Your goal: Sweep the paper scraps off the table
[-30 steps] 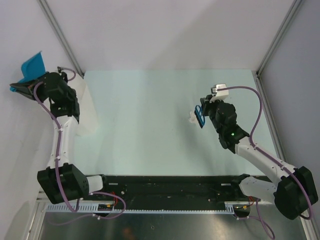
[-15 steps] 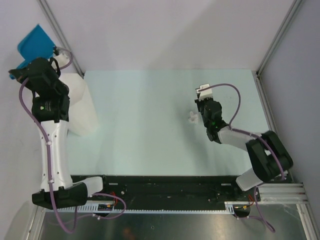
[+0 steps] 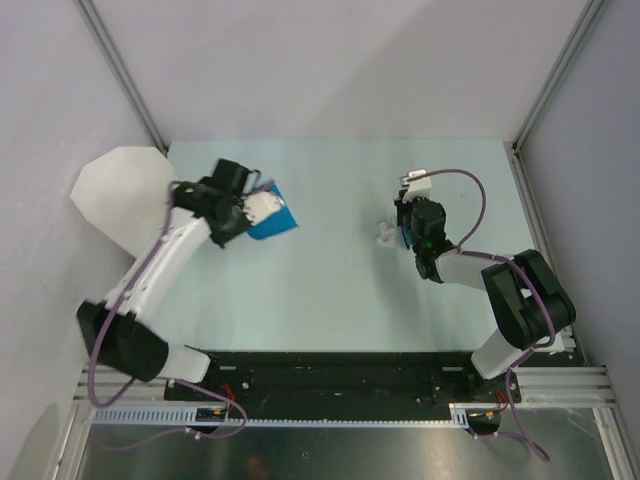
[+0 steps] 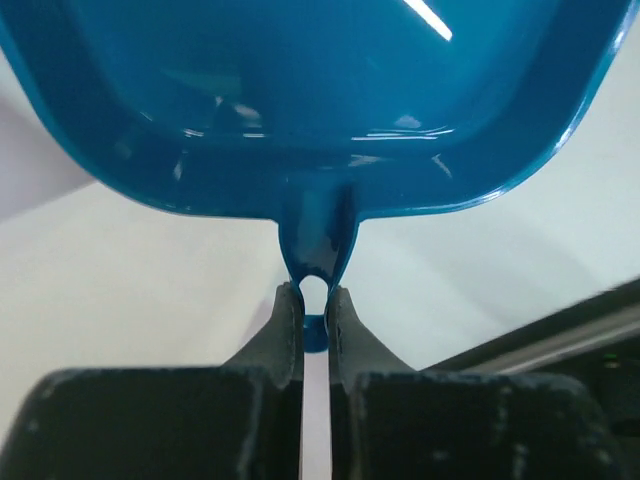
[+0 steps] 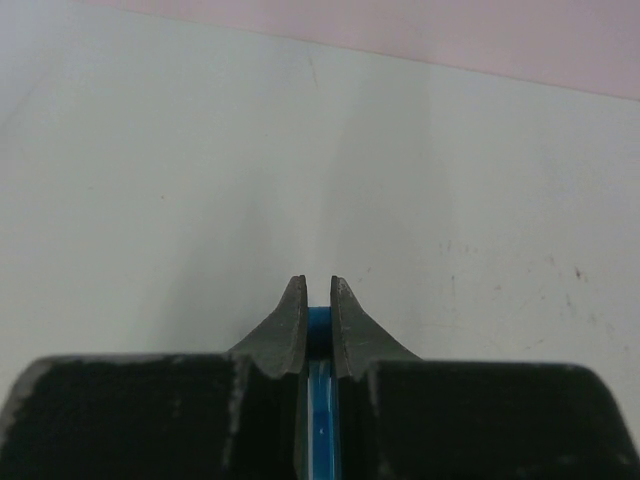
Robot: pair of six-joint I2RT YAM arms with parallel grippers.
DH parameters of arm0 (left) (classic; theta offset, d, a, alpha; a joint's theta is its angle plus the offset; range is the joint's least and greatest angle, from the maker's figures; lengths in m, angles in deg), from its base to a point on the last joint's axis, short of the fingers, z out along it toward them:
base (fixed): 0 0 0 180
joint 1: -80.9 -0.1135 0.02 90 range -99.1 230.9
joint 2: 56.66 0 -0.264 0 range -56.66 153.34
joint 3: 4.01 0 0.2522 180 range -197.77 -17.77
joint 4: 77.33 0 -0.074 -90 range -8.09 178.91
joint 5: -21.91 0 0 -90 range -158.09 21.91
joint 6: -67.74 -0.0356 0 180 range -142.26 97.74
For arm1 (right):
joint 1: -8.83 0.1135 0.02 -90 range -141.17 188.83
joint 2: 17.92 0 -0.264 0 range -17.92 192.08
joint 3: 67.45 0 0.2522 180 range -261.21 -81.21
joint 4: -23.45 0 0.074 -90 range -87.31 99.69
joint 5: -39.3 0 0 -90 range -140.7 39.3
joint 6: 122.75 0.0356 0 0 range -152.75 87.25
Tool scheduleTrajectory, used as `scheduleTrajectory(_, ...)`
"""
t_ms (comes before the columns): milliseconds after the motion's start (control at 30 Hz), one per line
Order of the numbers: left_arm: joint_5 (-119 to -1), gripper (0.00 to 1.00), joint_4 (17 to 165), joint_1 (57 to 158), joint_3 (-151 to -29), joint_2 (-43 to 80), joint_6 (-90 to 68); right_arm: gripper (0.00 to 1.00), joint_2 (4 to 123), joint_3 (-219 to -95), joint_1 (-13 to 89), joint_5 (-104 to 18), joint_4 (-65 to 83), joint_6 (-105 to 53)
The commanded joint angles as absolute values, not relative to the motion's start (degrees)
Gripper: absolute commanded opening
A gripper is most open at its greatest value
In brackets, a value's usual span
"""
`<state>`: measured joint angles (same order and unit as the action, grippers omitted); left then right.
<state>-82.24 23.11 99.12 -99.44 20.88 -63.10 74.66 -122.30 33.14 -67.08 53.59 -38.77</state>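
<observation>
Left pincer (image 4: 314, 300) clamps the dustpan (image 4: 320, 90), right pincer (image 5: 317, 295) the brush (image 5: 320, 410); I must lay the pan flat beside the paper scrap (image 3: 383, 238).

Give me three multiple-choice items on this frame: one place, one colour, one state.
1. Where on the table does the paper scrap lie?
A) right beside the right gripper
B) in the far-left corner
C) at the middle of the near edge

2. What colour is the dustpan?
A) red
B) blue
C) yellow

3. What is the left gripper doing?
A) wide open and empty
B) shut on the dustpan's handle
C) resting flat on the table

Answers:
1 A: the top view shows the white wad just next to the right gripper's tip.
2 B: the pan is glossy blue in the left wrist view.
3 B: the left wrist view shows both fingers pinched on the handle.
</observation>
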Motion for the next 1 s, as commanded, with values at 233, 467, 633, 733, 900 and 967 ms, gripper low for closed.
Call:
scheduleTrajectory(233,-72.3,0.0,21.1,117.1,-99.7,44.0,-52.9,0.0,72.0,-121.6,36.6,-71.4,47.5,-29.3)
scheduleTrajectory(467,-71.1,0.0,20.8,119.4,-104.3,54.7,-53.6,0.0,71.8,-121.6,37.7,-69.5,46.6,-27.7)
scheduleTrajectory(633,-70.1,0.0,19.7,119.4,-106.4,59.1,-53.8,0.0,71.9,-121.6,39.7,-68.9,47.7,-25.6)
scheduleTrajectory(733,-68.8,0.0,19.4,119.4,-106.8,60.7,-53.7,0.0,72.2,-121.6,41.3,-66.8,49.3,-25.4)
scheduleTrajectory(900,-69.2,0.0,19.4,119.3,-106.9,61.9,-53.8,0.0,70.9,-121.6,47.0,-61.3,51.6,-23.7)
scheduleTrajectory(967,-69.5,0.0,19.5,119.3,-107.2,62.4,-53.5,0.0,70.4,-121.6,48.4,-58.1,52.8,-19.7)
